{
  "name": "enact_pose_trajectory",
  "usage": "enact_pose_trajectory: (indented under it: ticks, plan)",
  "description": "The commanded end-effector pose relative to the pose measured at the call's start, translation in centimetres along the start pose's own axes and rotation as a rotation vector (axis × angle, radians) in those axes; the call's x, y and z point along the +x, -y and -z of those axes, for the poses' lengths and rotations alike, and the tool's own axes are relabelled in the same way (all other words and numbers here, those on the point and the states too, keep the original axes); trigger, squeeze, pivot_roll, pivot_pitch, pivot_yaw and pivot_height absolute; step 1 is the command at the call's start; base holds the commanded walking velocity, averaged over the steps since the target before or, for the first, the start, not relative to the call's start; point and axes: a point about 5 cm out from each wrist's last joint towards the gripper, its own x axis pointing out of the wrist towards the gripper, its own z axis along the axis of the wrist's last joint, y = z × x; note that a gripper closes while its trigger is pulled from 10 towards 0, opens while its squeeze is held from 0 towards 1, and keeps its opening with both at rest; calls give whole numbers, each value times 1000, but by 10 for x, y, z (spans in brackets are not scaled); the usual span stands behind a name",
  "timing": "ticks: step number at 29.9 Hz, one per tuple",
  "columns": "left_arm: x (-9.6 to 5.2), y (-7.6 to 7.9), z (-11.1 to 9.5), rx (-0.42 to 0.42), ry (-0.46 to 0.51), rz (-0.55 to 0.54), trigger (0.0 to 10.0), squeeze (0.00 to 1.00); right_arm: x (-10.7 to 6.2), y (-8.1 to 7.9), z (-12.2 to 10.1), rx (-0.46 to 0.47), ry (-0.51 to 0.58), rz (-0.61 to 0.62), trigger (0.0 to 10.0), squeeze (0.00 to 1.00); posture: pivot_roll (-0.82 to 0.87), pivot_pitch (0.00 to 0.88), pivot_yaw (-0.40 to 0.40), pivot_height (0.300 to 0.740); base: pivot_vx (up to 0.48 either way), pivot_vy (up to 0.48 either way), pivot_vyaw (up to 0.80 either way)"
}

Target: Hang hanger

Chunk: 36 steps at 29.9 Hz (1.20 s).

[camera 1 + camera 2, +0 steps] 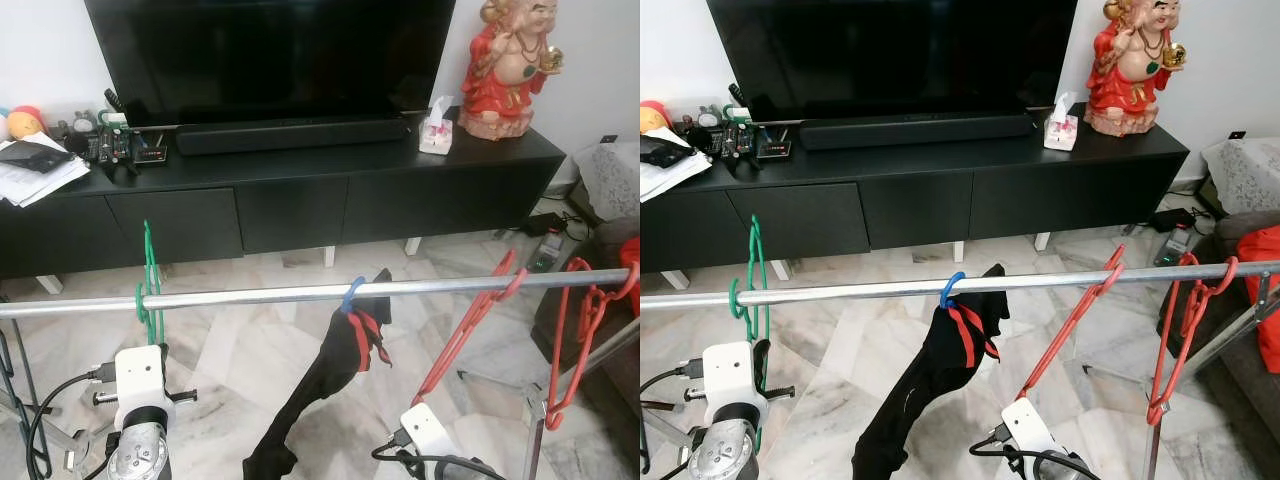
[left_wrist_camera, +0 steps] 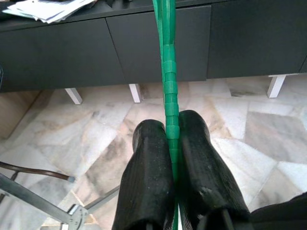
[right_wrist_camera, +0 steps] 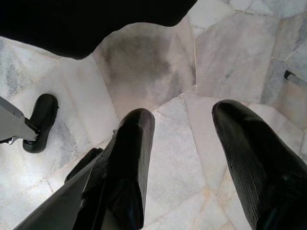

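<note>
A green hanger (image 1: 150,280) hooks the silver rail (image 1: 300,294) at nine o'clock; red hangers (image 1: 575,330) hang at three.

green plastic hanger (image 1: 149,275): hook over metal rail (image 1: 300,292), near rail's left end, body hanging approx. vertical, edge-on, lower part clamped betw. left gripper (image 2: 172,143) fingers.

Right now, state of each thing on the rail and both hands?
green hanger: hooked on rail, pinched by left hand
left hand: shut on it
right hand: open, holding nothing
blue hanger: on rail, carrying black garment
red hangers: on rail, bare
</note>
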Motion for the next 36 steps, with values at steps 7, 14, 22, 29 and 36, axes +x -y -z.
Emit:
enact_pose_trajectory:
  ticks: [7, 14, 22, 29, 36]
  plan:
    - [-2, 5, 9, 34, -58, 25, 10000, 0, 0, 1, -1, 4, 3, 6, 10000, 0, -85, 0, -33, 740, 0, 0, 0]
    - [-3, 4, 4, 12, -24, 10, 10000, 459, 0, 2, -1, 0, 1, 8, 10000, 0, -83, 0, -37, 740, 0, 0, 0]
    - [-6, 1, -3, -4, 23, 5, 10000, 1000, 0, 3, -1, -2, 1, 7, 10000, 0, -82, 0, -38, 740, 0, 0, 0]
    - [-13, 2, -14, -22, 86, 14, 10000, 1000, 0, 2, -1, 0, 3, 7, 10000, 0, -83, 0, -38, 740, 0, 0, 0]
    - [-19, 0, -19, -37, 120, 11, 10000, 1000, 0, 2, -1, 0, 3, 6, 10000, 0, -81, 0, -38, 740, 0, 0, 0]
